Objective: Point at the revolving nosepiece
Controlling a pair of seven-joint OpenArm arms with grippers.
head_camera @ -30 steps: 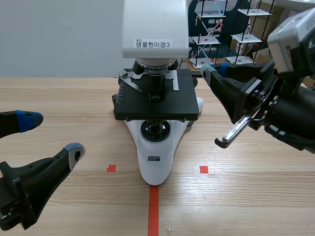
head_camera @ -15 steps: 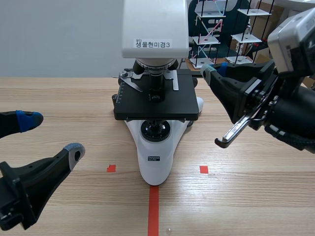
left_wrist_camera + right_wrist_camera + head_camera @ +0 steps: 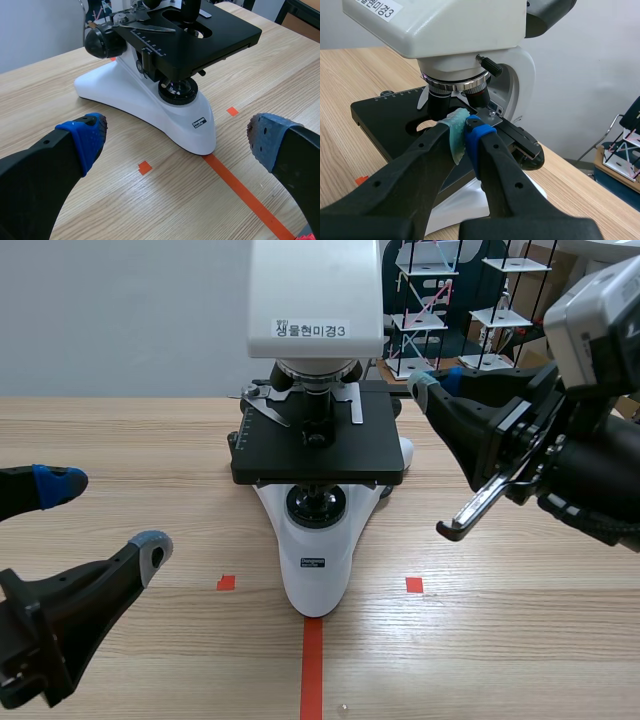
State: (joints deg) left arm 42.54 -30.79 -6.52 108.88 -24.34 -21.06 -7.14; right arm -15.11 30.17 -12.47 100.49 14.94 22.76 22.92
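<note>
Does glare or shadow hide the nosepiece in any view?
Scene view: nosepiece shaded under the white head, but visible. Right wrist view: evenly lit, slight glint on its metal ring, right gripper shut, tips near it. Left wrist view: nosepiece not shown; soft shadow under the stage.

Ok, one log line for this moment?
right pincer shut, tips by nosepiece | left pincer open, apart from microscope | contact: cannot tell

Wall [image 3: 120, 315]: plain pale grey, filling the upper left.
Table [image 3: 150, 440]: light wood grain, spanning the whole lower frame.
Rack [image 3: 440, 300]: black, white shelves, upper right.
</note>
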